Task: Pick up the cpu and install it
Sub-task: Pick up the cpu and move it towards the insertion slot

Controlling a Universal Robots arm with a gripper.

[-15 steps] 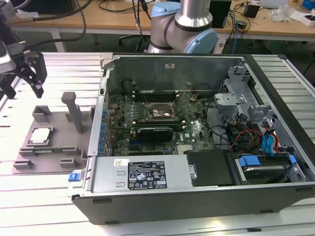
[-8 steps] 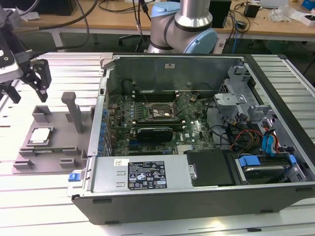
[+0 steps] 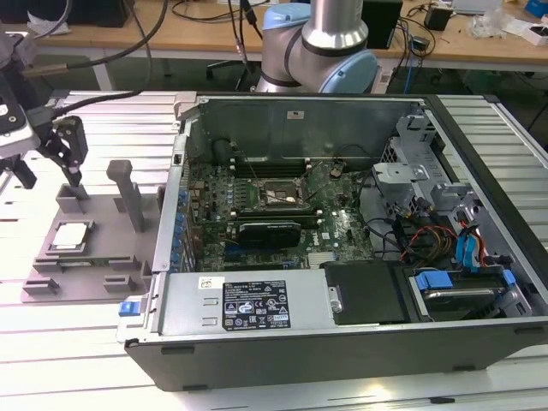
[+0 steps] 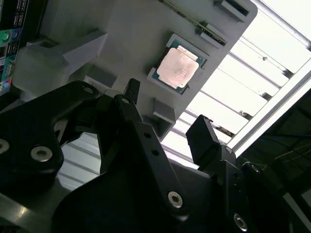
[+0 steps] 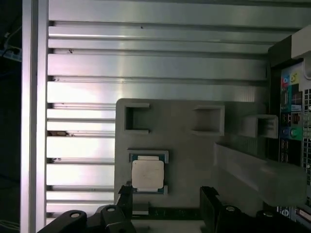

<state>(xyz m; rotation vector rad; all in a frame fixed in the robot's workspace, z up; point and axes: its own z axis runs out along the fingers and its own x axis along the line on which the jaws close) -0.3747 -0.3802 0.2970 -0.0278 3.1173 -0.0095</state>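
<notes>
My fingers (image 4: 130,99) stand apart and empty above the cpu (image 4: 178,68), not touching it. The cpu lies flat in a square recess of the grey holder tray (image 4: 126,34), metal top up; in the first wrist view it (image 5: 147,174) sits between my two fingertips (image 5: 210,199), whose bases are cut off at the picture's edge. In the exterior view the tray (image 3: 94,257) rests on the slatted surface (image 3: 51,342), close beside the open computer case (image 3: 163,248) on the exterior view's right. An upright post (image 3: 128,193) rises between cpu (image 3: 70,235) and case wall. Bare slats lie open on the exterior view's left. The socket (image 3: 278,195) inside is hard to make out among cables.
</notes>
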